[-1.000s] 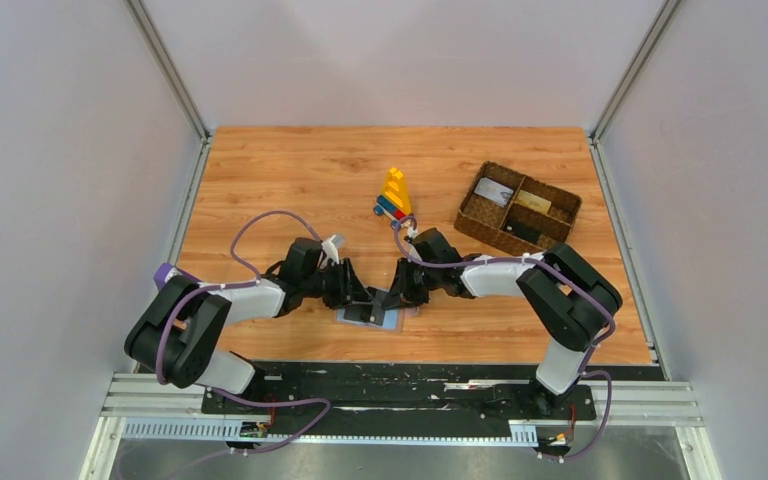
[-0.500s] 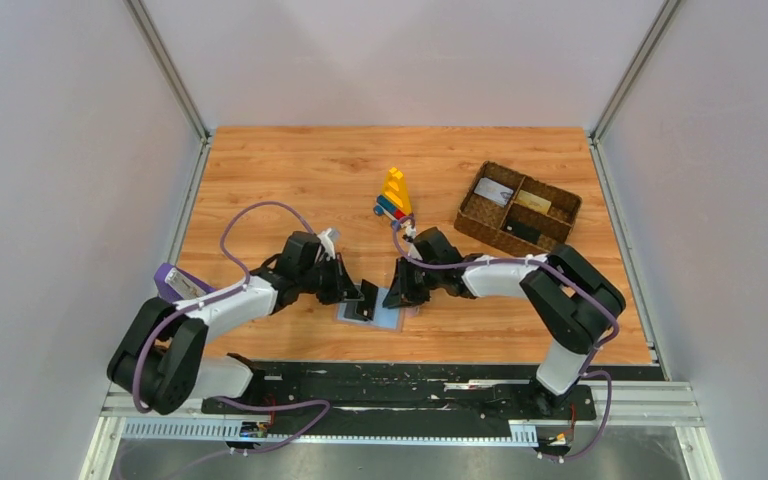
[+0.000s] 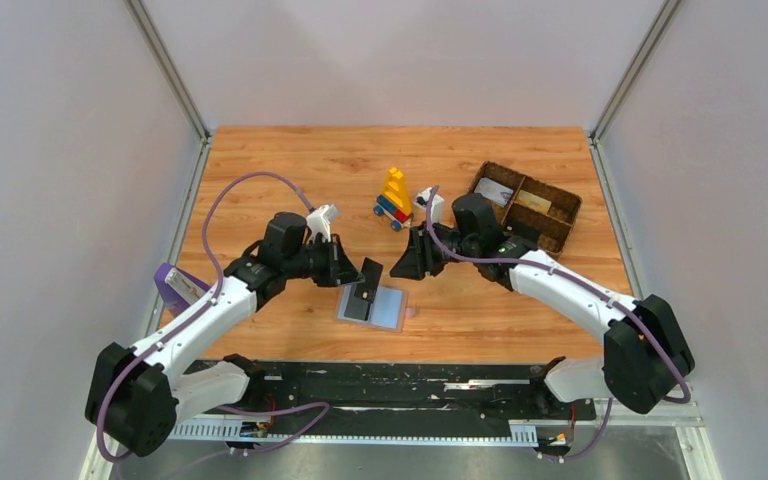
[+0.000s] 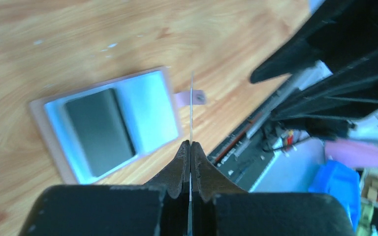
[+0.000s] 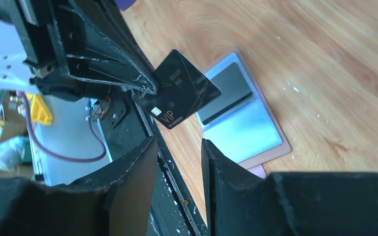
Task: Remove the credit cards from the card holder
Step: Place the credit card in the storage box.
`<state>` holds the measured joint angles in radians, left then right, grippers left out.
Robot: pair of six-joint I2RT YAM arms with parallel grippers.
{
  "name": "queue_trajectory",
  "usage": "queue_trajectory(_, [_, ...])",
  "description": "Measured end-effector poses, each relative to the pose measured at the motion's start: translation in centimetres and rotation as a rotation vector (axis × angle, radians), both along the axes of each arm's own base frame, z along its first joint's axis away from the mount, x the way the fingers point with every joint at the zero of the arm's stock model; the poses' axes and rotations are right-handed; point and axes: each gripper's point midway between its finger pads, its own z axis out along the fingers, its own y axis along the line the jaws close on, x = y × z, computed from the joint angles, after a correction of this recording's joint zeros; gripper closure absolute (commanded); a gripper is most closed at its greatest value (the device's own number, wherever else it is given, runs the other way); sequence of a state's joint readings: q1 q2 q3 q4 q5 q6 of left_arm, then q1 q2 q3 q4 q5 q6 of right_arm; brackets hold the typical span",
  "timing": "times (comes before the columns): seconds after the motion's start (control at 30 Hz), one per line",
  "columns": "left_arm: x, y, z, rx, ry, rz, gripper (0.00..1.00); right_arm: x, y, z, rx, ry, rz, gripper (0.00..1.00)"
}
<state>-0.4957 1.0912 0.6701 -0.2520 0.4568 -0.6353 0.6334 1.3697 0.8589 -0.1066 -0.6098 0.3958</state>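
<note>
On the worktop (image 3: 260, 170) the brown woven basket (image 3: 558, 196) stands at the far right. It has a greyish-white card (image 3: 497, 192) and a tan-gold card (image 3: 532, 201) in its back compartments. Near the front edge the card holder (image 3: 388, 308) lies open and flat, with its pinkish tab (image 4: 193, 97) pointing to the right.

The left gripper (image 3: 352, 272) is clamped on one edge of the black card (image 5: 179, 96) and holds it in the air just above the holder, clear of the pocket. The right gripper (image 5: 178, 143) hangs near the card with its jaws apart and nothing between them. Another dark card (image 4: 101, 132) sits in one panel of the holder, so the task looks partly done.

The step in hand appears to be carrying the black card away — likely to the basket, perhaps by way of the right gripper.

- **Grip:** The pinch is thin and close to the card's edge, so the travel should be slow and level to stop the card pivoting.
- **Handover:** If the card is passed across, the right jaws should close on the free half before the left ones let go.
- **Path:** The card should stay high enough not to snag the holder, which nothing is pinning down.
</note>
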Motion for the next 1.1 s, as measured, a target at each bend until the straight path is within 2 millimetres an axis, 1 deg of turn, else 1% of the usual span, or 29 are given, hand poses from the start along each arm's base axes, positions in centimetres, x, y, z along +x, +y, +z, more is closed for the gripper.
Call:
queue_trajectory(0.07, [-0.6, -0.9, 1.8, -0.051, -0.030, -0.078, 1.00, -0.4, 0.0, 1.5, 0.021, -0.052, 0.061, 0.59])
queue_trajectory(0.13, [-1.3, -1.5, 3.0, -0.091, -0.046, -0.147, 1.00, -1.1, 0.0, 2.0, 0.032, -0.076, 0.114, 0.59])
queue_trajectory(0.27, [-3.3, -2.4, 4.2, -0.163, -0.038, -0.273, 1.00, -2.3, -0.3, 1.7, 0.033, -0.061, 0.182, 0.55])
queue_trajectory(0.37, [-4.1, -2.8, 5.1, -0.208, -0.038, -0.329, 1.00, -2.9, -0.5, 1.7, 0.036, -0.049, 0.217, 0.52])
queue_trajectory(0.53, [-4.9, -3.0, 5.7, -0.243, -0.037, -0.375, 1.00, -3.3, -0.6, 1.9, 0.044, -0.044, 0.245, 0.52])
queue_trajectory(0.67, [-5.2, -3.1, 6.0, -0.258, -0.035, -0.396, 1.00, -3.0, -0.9, 2.5, 0.060, -0.046, 0.247, 0.60])
queue_trajectory(0.83, [-5.3, -3.2, 6.3, -0.271, -0.044, -0.409, 1.00, -3.1, -0.8, 3.7, 0.099, -0.046, 0.279, 0.62])
queue_trajectory(0.93, [-5.4, -3.3, 6.4, -0.278, -0.047, -0.417, 1.00, -3.4, -0.5, 3.9, 0.122, -0.024, 0.315, 0.69])
queue_trajectory(0.97, [-5.4, -3.3, 6.4, -0.279, -0.046, -0.418, 1.00, -3.5, -0.5, 3.8, 0.126, -0.014, 0.324, 0.74])
queue_trajectory(1.07, [-5.5, -3.3, 6.5, -0.283, -0.042, -0.424, 1.00, -3.9, -0.4, 3.4, 0.132, 0.020, 0.346, 0.96])
queue_trajectory(1.1, [-5.6, -3.3, 6.4, -0.283, -0.039, -0.425, 1.00, -4.0, -0.4, 3.3, 0.134, 0.033, 0.352, 1.00])
